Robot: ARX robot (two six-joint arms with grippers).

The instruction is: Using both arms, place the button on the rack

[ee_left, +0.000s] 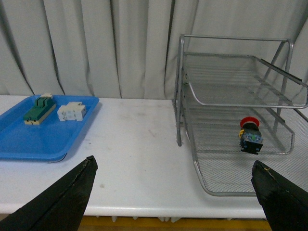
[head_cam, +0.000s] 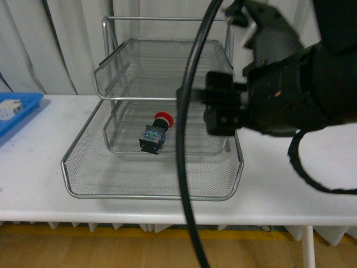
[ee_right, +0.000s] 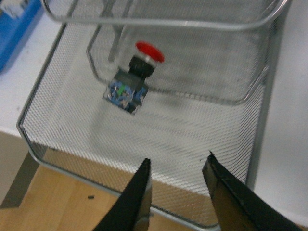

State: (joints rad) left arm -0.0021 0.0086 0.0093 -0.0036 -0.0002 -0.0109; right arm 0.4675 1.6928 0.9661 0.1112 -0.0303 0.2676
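Lying tilted, button (head_cam: 155,134) seemingly in rack (head_cam: 150,196).

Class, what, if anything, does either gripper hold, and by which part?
Nothing is held. The left gripper and right gripper are both open and empty; the button lies loose in the rack.

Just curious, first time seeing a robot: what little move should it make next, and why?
Probably pull the right pincer back from the rack. The button already lies on the rack's mesh, and the pincer is open, empty and apart from it, so nothing seems left to carry.
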